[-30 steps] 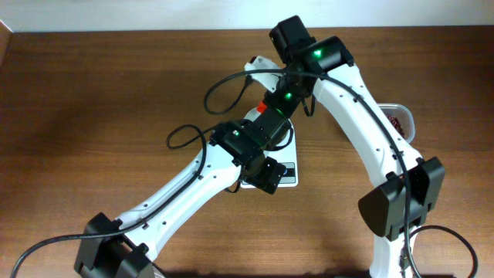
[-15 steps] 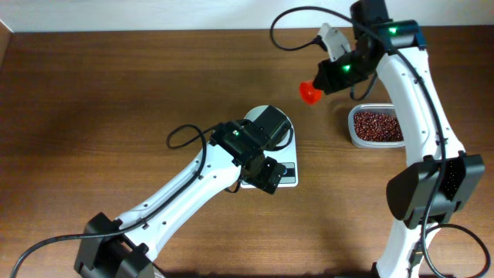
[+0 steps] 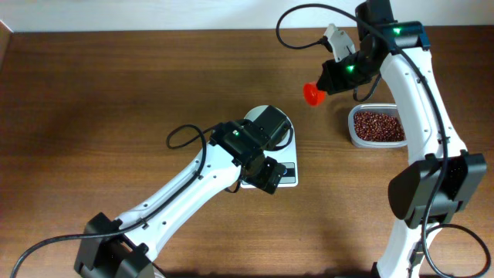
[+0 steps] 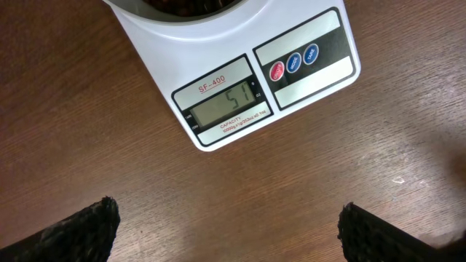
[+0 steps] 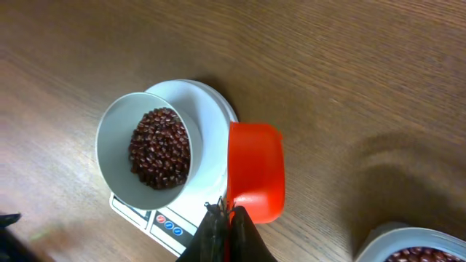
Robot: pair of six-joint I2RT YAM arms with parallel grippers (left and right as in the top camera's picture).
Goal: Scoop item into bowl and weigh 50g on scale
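Observation:
The white scale (image 4: 240, 51) lies just ahead of my left gripper (image 4: 227, 215), which is open, holds nothing and hovers over bare wood; its display (image 4: 226, 103) reads 51. The white bowl (image 5: 116, 131) stands on the scale (image 5: 211, 171) with dark reddish-brown beans (image 5: 160, 148) inside. My right gripper (image 5: 227, 216) is shut on the handle of the orange scoop (image 5: 255, 171), which looks empty and hangs in the air. In the overhead view the scoop (image 3: 312, 94) is to the upper right of the bowl (image 3: 253, 116), and my left arm covers most of the bowl.
A silver-grey container (image 3: 377, 126) full of beans sits at the right, below the right gripper (image 3: 332, 79). The left gripper (image 3: 264, 174) overlaps the scale's (image 3: 287, 176) front edge. Black cables loop off both arms.
My right arm has swung from above the bowl to the upper right, carrying the scoop away toward the container. The left arm has not moved.

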